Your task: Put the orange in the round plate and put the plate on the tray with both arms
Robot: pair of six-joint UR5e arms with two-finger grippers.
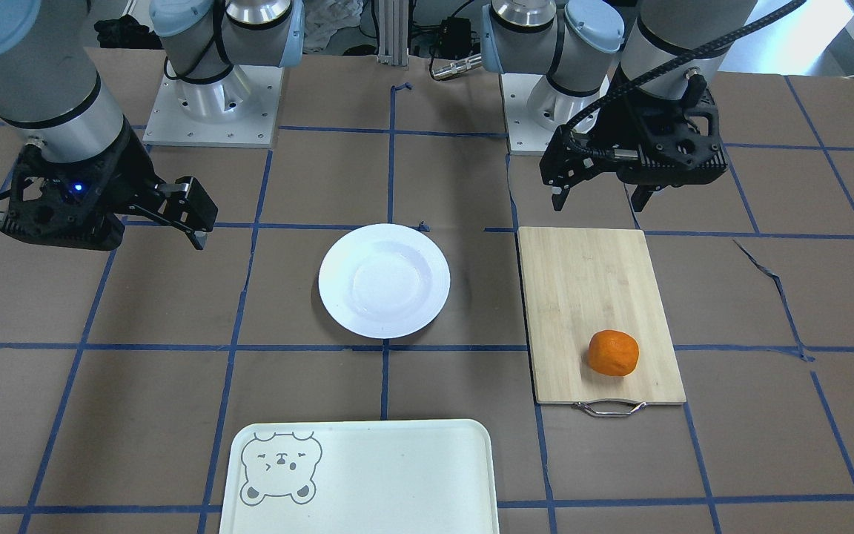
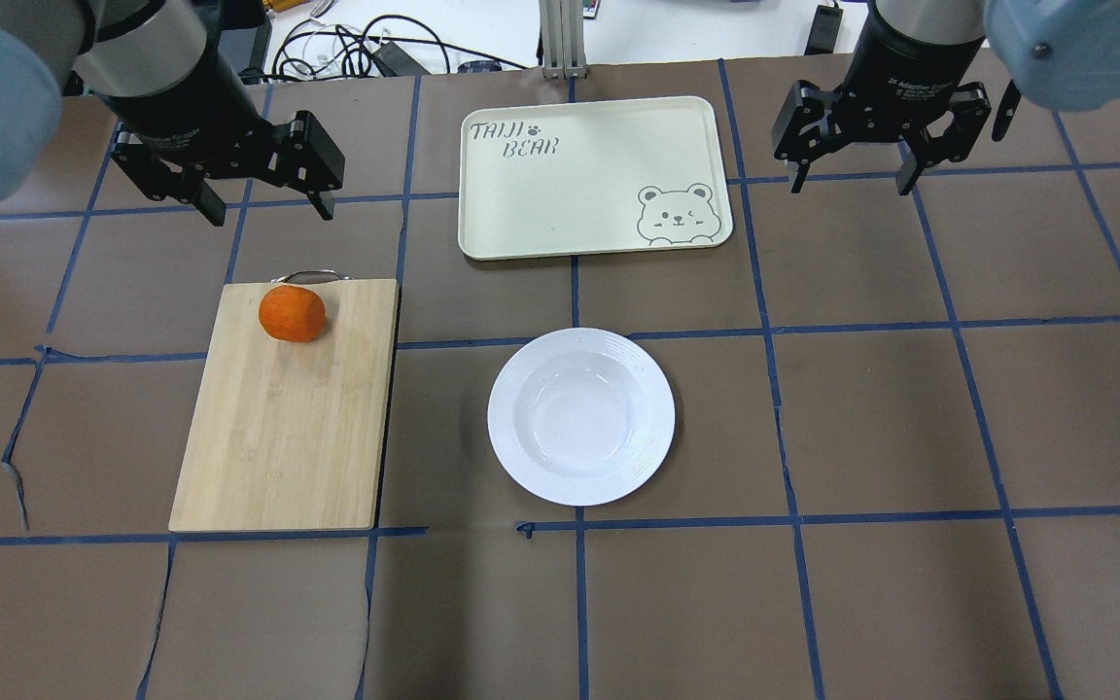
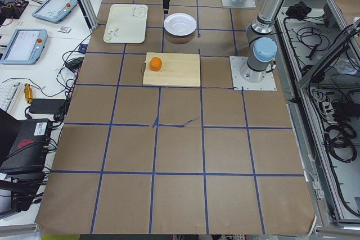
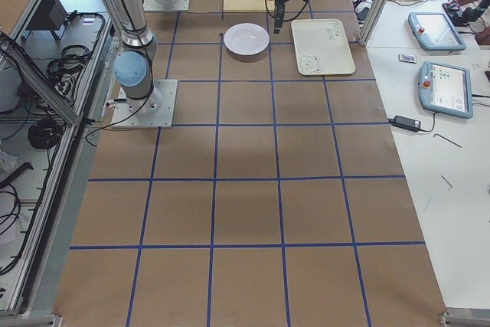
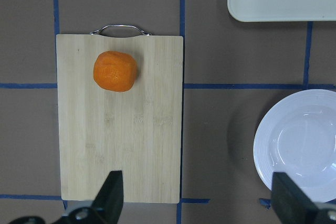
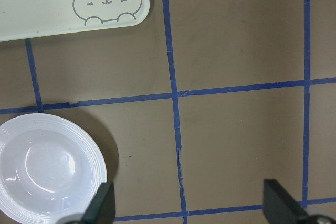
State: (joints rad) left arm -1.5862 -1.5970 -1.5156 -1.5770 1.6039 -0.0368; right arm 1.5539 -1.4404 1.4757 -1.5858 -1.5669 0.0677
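The orange [image 2: 292, 313] lies on a bamboo cutting board [image 2: 297, 418], near its metal-handle end. The white round plate [image 2: 580, 416] sits empty at the table's middle. The pale tray [image 2: 570, 185] with its bear drawing lies beyond the plate, also empty. My left gripper [image 2: 270, 212] hangs open above the table near the board. In the left wrist view the orange [image 5: 115, 71] lies well ahead of the spread fingers [image 5: 111, 195]. My right gripper [image 2: 850, 185] is open too, raised to the right of the tray, holding nothing.
Brown paper with blue tape lines covers the table [image 2: 910, 408]. Both arm bases [image 1: 212, 111] are bolted at the robot's edge. In the right wrist view the plate [image 6: 44, 171] shows at lower left and the tray's corner [image 6: 42, 3] at upper left.
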